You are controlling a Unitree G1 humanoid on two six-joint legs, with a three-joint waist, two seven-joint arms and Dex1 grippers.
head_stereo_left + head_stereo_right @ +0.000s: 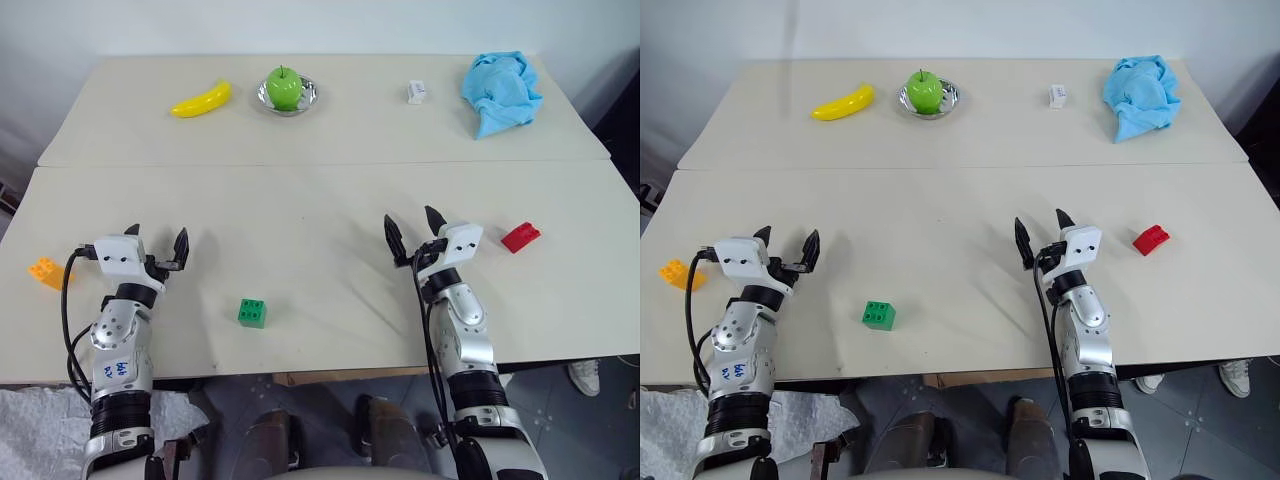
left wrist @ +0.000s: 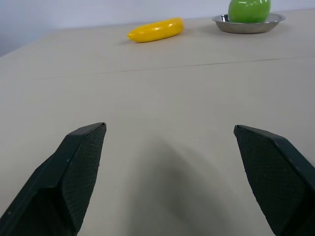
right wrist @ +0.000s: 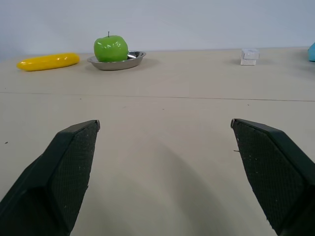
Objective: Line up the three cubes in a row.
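Three small studded cubes lie spread over the near table. The orange cube (image 1: 45, 271) sits at the far left, just left of my left gripper (image 1: 157, 241). The green cube (image 1: 252, 312) rests near the front edge, between the two arms and closer to the left one. The red cube (image 1: 520, 237) lies to the right of my right gripper (image 1: 411, 227). Both grippers hover over the table, open, with nothing between their fingers (image 2: 81, 167) (image 3: 74, 167).
On the far table stand a yellow banana (image 1: 202, 100), a green apple (image 1: 284, 88) in a metal dish (image 1: 308, 97), a small white box (image 1: 417, 92) and a crumpled blue cloth (image 1: 500, 92). A seam (image 1: 320, 164) joins the two tables.
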